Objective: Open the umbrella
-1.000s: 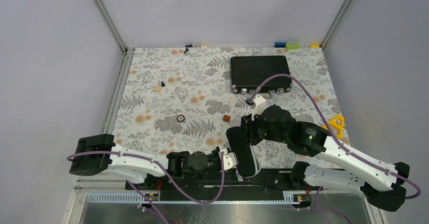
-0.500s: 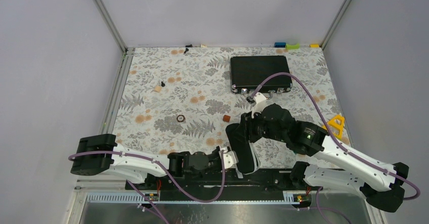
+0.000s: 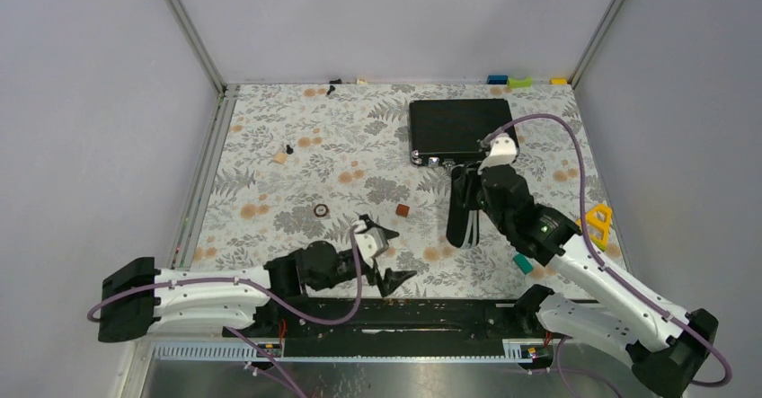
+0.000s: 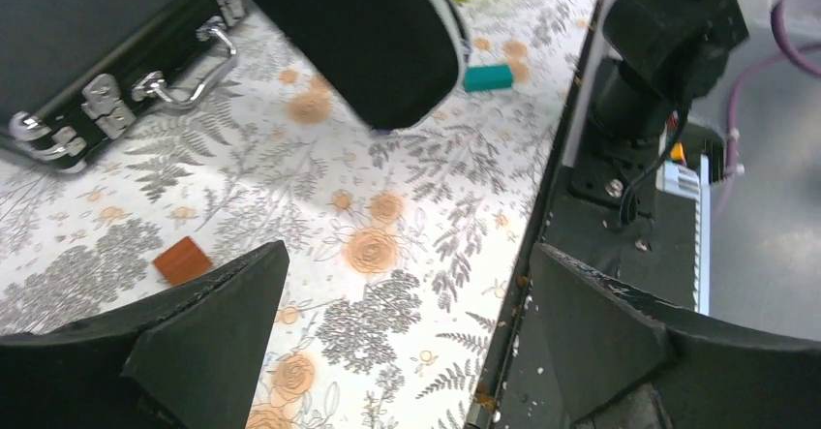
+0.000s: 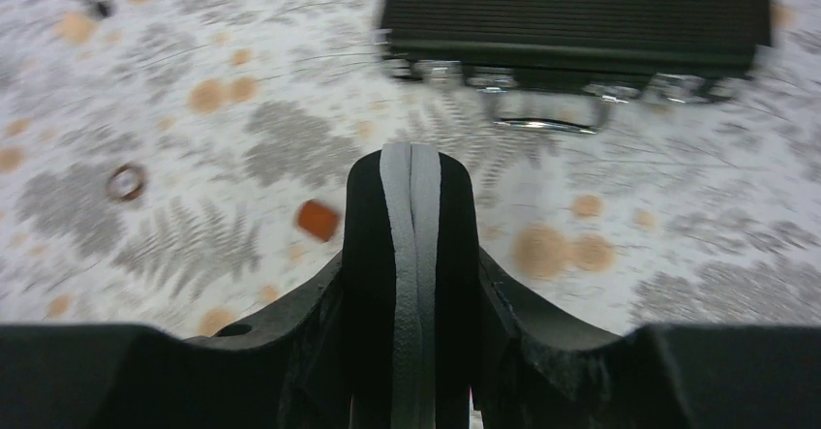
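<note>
On the left part of the floral worktop lie only scraps, a small ring among them, and none of them matters to the task.

Near the middle of the near edge, the left end effector is spread wide and grips nothing. Its wrist camera looks right, toward the case. It seems to be waiting to take a share in whatever comes out. An orange block lies just beyond it.

Right of that, the right end effector is clamped on a black oval case. It holds the case on edge, narrow side up, with the grey seam running straight down the middle of its wrist view. The halves are closed. From the left wrist view the lower end of the case appears to hang clear of the worktop. Holding it this way probably presents the seam to the other arm for prying.

The umbrella shows in none of the views. My guess is that it sits inside this closed case (no lavender fabric or black shaft is in sight), so the opening itself has not begun.

Beyond the case a flat black briefcase rests latched, with its handle toward the arms. Further right, a teal block lies near the right arm and a yellow frame stands by the right edge, both out of the way.
</note>
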You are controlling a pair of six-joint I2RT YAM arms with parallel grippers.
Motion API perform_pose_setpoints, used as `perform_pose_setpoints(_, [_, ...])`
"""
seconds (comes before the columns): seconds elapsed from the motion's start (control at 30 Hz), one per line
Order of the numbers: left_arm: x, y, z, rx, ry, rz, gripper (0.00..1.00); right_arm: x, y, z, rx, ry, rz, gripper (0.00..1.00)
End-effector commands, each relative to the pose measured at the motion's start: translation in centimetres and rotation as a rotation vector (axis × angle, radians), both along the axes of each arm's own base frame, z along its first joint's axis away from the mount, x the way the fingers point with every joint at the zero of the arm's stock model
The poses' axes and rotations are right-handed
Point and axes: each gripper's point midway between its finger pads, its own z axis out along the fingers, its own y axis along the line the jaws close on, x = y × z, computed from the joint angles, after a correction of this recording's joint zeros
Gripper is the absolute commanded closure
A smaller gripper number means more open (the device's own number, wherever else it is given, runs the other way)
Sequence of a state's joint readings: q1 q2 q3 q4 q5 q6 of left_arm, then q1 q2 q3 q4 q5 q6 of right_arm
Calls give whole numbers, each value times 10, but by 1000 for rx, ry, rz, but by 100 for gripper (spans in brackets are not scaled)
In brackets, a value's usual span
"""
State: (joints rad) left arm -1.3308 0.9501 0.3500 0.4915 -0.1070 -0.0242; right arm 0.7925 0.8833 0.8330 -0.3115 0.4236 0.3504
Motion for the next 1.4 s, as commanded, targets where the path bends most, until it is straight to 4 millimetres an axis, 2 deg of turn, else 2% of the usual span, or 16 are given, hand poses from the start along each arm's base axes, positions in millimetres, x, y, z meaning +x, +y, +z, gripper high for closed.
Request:
perform_pose_setpoints(0.0, [11, 14, 13, -100, 106, 6, 1, 26, -47, -6, -39, 24, -136, 100])
perform_pose_setpoints(0.1, [30, 26, 13, -123, 142, 87, 1, 36, -69, -37, -62, 155, -168, 100])
perform_pose_setpoints(0.2, [40, 32, 11, -123, 154, 140, 1, 43, -82, -65, -79, 292, -173, 100])
perform_pose_setpoints(0.3, [45, 33, 9, -115, 161, 166, 1, 49, -94, -84, -135, 378, -191, 100])
perform_pose_setpoints(0.4, [51, 35, 5, -101, 169, 201, 1, 56, -107, -93, -211, 410, -234, 100])
perform_pose_setpoints(0.57, [65, 43, -3, -83, 191, 294, 1, 68, -137, -93, -338, 423, -331, 100])
perform_pose_setpoints(0.63, [71, 46, -6, -84, 204, 328, 1, 71, -149, -100, -362, 463, -360, 100])
perform_pose_setpoints(0.77, [80, 53, -10, -86, 220, 381, 1, 76, -148, -116, -344, 502, -342, 98])
perform_pose_setpoints(0.87, [84, 57, -13, -81, 227, 406, 1, 81, -147, -126, -343, 526, -346, 85])
perform_pose_setpoints(1.0, [88, 60, -14, -83, 230, 426, 2, 84, -150, -132, -367, 544, -365, 60])
perform_pose_setpoints(1.1, [90, 63, -14, -92, 231, 442, 1, 85, -155, -126, -386, 525, -382, 28])
perform_pose_setpoints(1.2, [92, 67, -13, -103, 229, 463, 1, 84, -152, -120, -360, 506, -373, 2])
perform_pose_setpoints(1.27, [93, 69, -13, -109, 227, 474, 1, 83, -151, -115, -347, 486, -376, 0])
perform_pose_setpoints(1.3, [90, 76, 19, -215, 196, 464, 1, 82, -152, -112, -343, 477, -382, 1])
perform_pose_setpoints(1.33, [94, 72, -8, -128, 222, 482, 1, 81, -153, -108, -336, 464, -390, 0])
perform_pose_setpoints(1.37, [94, 73, -11, -119, 224, 488, 1, 78, -154, -104, -327, 452, -396, 0])
